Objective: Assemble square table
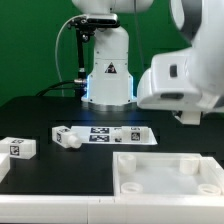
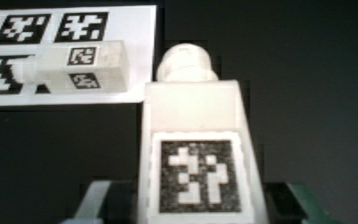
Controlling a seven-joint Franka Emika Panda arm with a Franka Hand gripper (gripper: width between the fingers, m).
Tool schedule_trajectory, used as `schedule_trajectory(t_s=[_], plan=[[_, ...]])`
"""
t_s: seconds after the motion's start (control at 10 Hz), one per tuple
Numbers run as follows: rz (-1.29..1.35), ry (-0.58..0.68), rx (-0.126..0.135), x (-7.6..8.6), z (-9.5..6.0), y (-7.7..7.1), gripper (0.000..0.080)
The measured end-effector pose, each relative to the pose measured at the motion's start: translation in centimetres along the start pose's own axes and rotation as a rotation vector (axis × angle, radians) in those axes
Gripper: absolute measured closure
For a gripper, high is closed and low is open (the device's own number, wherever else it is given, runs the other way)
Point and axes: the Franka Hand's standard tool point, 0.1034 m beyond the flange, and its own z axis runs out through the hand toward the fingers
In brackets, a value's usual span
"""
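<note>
In the wrist view my gripper (image 2: 194,200) is shut on a white table leg (image 2: 194,130). The leg has a black-and-white tag on its face and a rounded peg at its far end, and one finger (image 2: 98,202) stands on each side of it. A second leg (image 2: 87,68) lies on the marker board's edge; it also shows in the exterior view (image 1: 65,137). A third leg (image 1: 18,149) lies at the exterior view's left. The white square tabletop (image 1: 200,165) with raised rim lies at the lower right. The gripper itself is mostly hidden in the exterior view.
The marker board (image 1: 120,133) lies flat on the black table in front of the robot base (image 1: 108,75); it also shows in the wrist view (image 2: 34,45). A large white arm link (image 1: 180,85) fills the exterior view's upper right.
</note>
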Motion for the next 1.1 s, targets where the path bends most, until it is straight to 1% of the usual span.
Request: schedule_trajectory(t_s=[0.1, 0.2, 0.3, 0.4, 0.5, 0.6, 0.7, 0.8, 0.9, 1.0, 1.1], plan=[[0.0, 0.048, 0.004, -0.1, 0.2, -0.1, 0.0517], [0.001, 0.112, 0.012, 0.3, 0.0, -0.2, 0.0515], [-0.003, 0.161, 0.021, 0.6, -0.7, -0.3, 0.0515], [-0.023, 0.214, 0.032, 1.4, -2.4, 0.0, 0.0515], [-0.092, 0.297, 0.041, 2.5, -4.6, 0.4, 0.0515], [-0.095, 0.43, 0.055, 3.6, -6.6, 0.6, 0.0515], [-0.087, 0.492, 0.056, 3.3, -5.8, 0.3, 0.0515], [-0.089, 0.549, 0.056, 3.2, -5.5, 0.2, 0.0515], [-0.087, 0.646, 0.062, 3.7, -6.0, 0.2, 0.0515], [-0.085, 0.719, 0.066, 3.9, -6.0, 0.3, 0.0515], [-0.092, 0.793, 0.066, 4.8, -6.6, 0.3, 0.0515]])
